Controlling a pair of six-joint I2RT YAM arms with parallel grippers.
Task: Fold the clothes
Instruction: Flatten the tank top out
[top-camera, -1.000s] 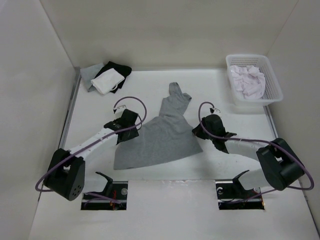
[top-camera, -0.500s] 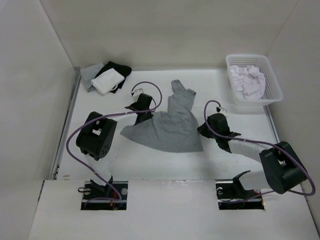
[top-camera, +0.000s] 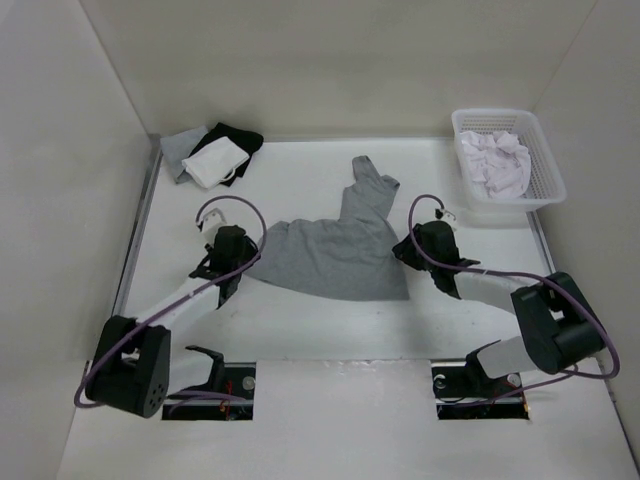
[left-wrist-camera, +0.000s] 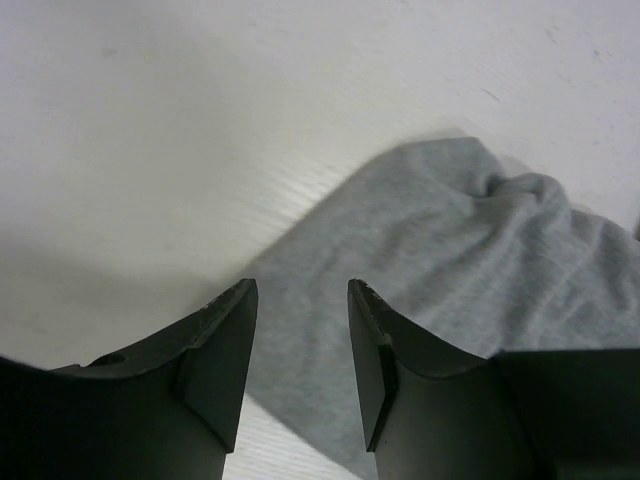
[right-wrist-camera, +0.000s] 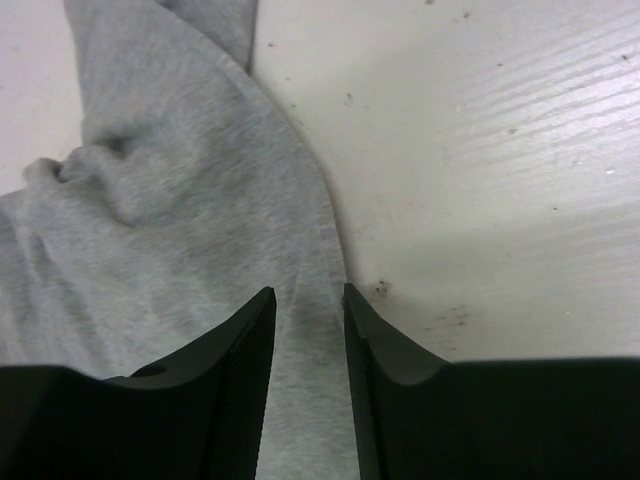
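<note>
Upper left of the top view: a stack of small folded cloth pieces (top-camera: 212, 155) in black, white and light grey lies on the matte white desk (top-camera: 300, 330).

Left of centre: the left tool (top-camera: 236, 262) sits low at the left corner of the grey top (top-camera: 335, 250). Its flat black fingers (left-wrist-camera: 225, 350) are spread, with nothing pinched between them.

Centre: the grey top is a soft knit, partly bunched, with its straps pointing to the upper centre and its wide hem toward the bottom. The fabric shows shallow wrinkles.

Right of centre: the right tool (top-camera: 405, 250) sits over the curved right edge of the top. Its fingers (right-wrist-camera: 235, 370) are parted by a narrow gap and grip nothing.

Upper right: a white perforated plastic basket (top-camera: 545, 165) holds a crumpled white garment (top-camera: 495, 160).
</note>
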